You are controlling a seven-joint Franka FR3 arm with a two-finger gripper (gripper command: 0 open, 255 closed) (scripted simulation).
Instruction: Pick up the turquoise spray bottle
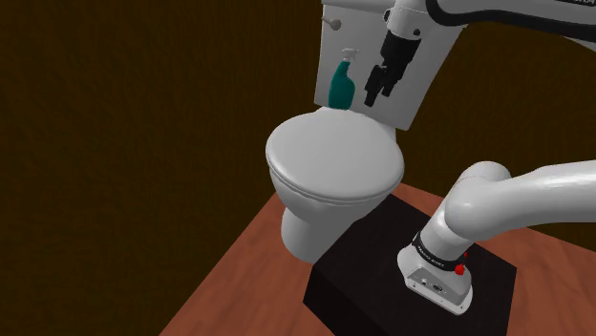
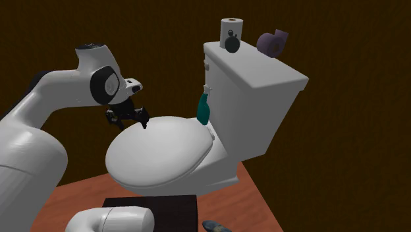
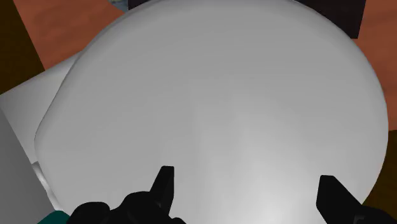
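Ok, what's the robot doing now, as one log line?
gripper: open, empty | turquoise spray bottle: upright before tank, untouched | gripper over closed toilet lid | grasp: not yet

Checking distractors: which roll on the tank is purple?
The purple roll is the one toward the second exterior view's right on the tank; the white roll sits to its left.
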